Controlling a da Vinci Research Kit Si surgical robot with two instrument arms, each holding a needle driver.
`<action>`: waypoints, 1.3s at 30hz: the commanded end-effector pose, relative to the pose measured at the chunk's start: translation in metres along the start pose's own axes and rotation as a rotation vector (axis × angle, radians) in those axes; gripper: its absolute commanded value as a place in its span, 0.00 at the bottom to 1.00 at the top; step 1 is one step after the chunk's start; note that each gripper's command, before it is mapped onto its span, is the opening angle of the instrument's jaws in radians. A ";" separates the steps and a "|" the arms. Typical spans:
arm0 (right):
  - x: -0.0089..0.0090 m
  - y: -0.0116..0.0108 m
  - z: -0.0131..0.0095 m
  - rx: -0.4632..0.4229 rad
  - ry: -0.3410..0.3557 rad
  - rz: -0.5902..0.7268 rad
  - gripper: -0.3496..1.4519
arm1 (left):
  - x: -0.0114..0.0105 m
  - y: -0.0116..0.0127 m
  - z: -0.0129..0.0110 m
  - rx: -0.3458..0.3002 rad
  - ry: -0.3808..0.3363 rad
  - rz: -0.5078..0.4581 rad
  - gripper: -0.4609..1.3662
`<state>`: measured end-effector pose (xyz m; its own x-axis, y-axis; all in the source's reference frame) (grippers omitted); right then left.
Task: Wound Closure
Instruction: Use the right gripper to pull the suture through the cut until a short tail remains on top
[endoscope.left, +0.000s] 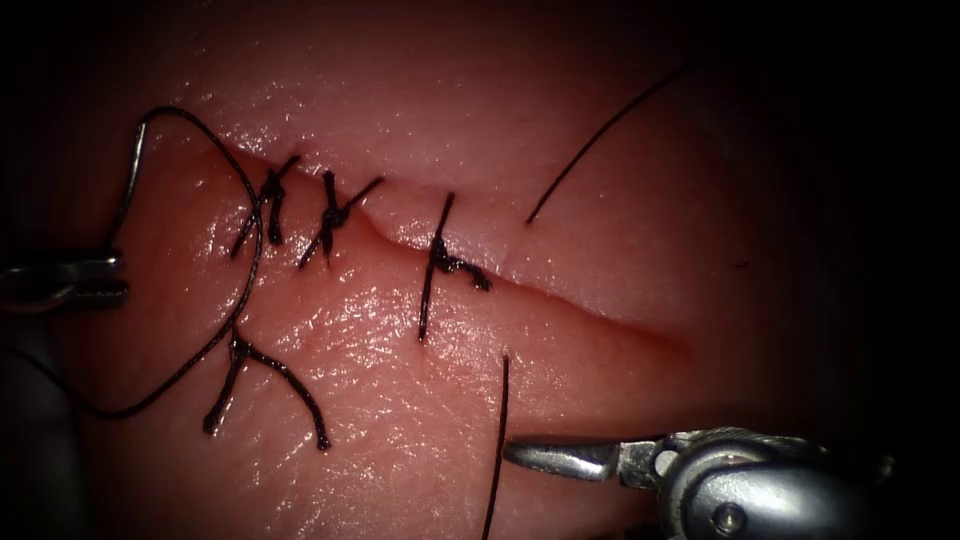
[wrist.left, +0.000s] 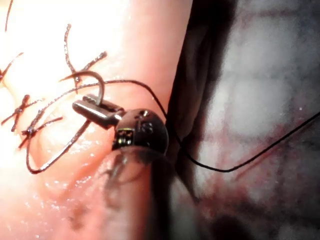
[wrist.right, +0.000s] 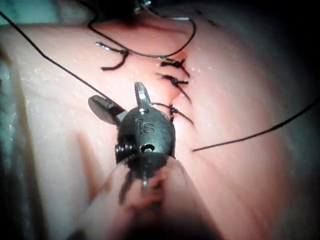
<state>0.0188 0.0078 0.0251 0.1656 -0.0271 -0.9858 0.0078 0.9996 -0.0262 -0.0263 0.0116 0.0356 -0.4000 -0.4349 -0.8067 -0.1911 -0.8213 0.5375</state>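
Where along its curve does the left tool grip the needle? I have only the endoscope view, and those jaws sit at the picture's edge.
Observer: In the left wrist view, the left tool is shut on the needle near the middle of its curve. The rest arcs free, not in the tissue.
Operator: And the right tool? I see it side-on, so I can't judge its jaws.
Observer: In the right wrist view, the right tool has its jaws spread apart, with nothing clamped between them.
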 end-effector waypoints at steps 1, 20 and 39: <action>-0.0007 0.0006 -0.0003 -0.009 -0.002 -0.008 0.97 | 0.0000 0.0000 0.0000 -0.008 0.000 0.000 0.06; -0.0097 0.0010 0.0046 -0.001 -0.008 -0.037 0.95 | 0.0001 0.0000 0.0000 -0.008 0.001 0.006 0.06; -0.0092 0.0007 0.0056 0.114 -0.037 -0.025 0.00 | 0.0002 0.0000 0.0001 -0.009 0.001 0.005 0.06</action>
<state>0.0228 0.0087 0.0352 0.1990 -0.0528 -0.9786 0.1239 0.9919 -0.0283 -0.0264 0.0115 0.0355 -0.3999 -0.4400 -0.8040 -0.1892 -0.8187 0.5422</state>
